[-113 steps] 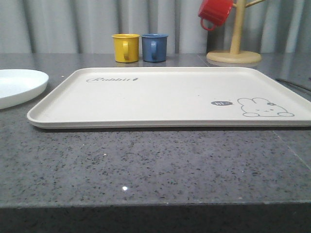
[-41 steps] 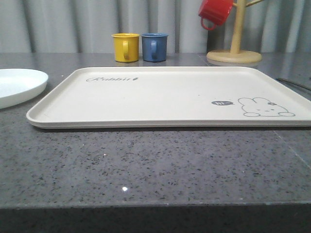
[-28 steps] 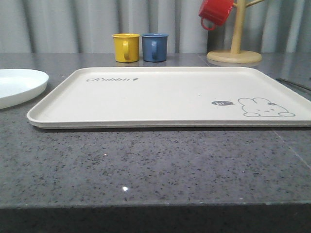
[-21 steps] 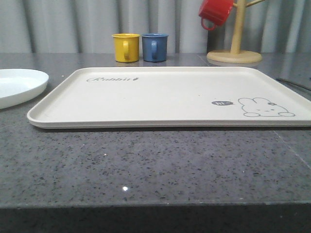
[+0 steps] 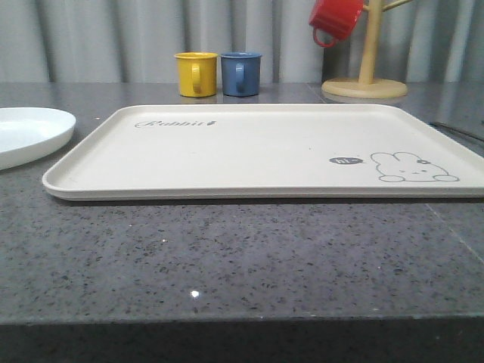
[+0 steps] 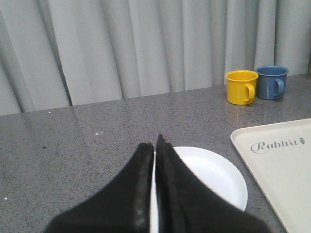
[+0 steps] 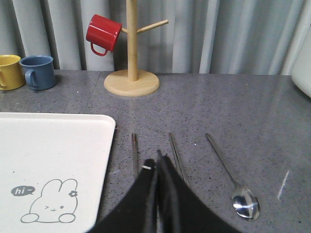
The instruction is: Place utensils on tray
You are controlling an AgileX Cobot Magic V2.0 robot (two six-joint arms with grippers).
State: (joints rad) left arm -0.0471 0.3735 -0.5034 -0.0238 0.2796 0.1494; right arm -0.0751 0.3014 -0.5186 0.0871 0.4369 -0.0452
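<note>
**A:** So why's everything laid out like this? The tray fills the middle of the front frame with nothing on it.

**B:** My guess is it's the drop zone, parked dead centre so either arm can get to it. The stuff to load sits off both ends. The white plate is at the left edge of the front shot, just beside the tray's short end. In the left wrist shot that plate is lower centre, right under the left gripper.

**A:** And the cutlery?

**B:** Right wrist shot, lower middle, on the counter just past the tray's edge: chopsticks and a long spoon, lying parallel, handles pointing away. Looks set up for easy pickup. Can't spot a fork.

**A:** Grippers?

**B:** Left one has its fingers pressed together, holding nothing. The right gripper is the same, pinched closed and empty, hanging over the chopsticks. So nothing loaded yet, I'd say.

**A:** Surface?

**B:** Dark grey speckled stone countertop, glossy. Pleated grey curtain across the back. Upper part of the front frame has a yellow mug and blue mug side by side, then a wooden mug tree with a red mug hung on it.
</note>
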